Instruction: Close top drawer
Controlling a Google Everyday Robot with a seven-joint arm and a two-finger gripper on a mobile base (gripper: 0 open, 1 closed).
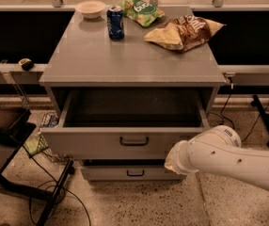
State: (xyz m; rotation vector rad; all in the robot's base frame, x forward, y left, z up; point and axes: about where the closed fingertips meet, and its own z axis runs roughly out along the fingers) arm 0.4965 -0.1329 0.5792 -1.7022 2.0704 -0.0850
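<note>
The top drawer (101,142) of the grey cabinet (134,55) stands open, pulled out toward me. Its flat grey front carries a small black bar handle (134,140) at the centre, and its deep grey inside (132,108) holds nothing I can see. My white arm (238,164) reaches in from the lower right. My gripper (172,160) is at the arm's end, against the right part of the drawer front, just right of and below the handle.
A lower drawer (125,173) with a black handle is slightly open beneath. On the cabinet top stand a blue can (115,22), a white bowl (90,8), a green bag (140,10) and a yellow-brown chip bag (184,32). A dark chair (3,140) and cables are at the left.
</note>
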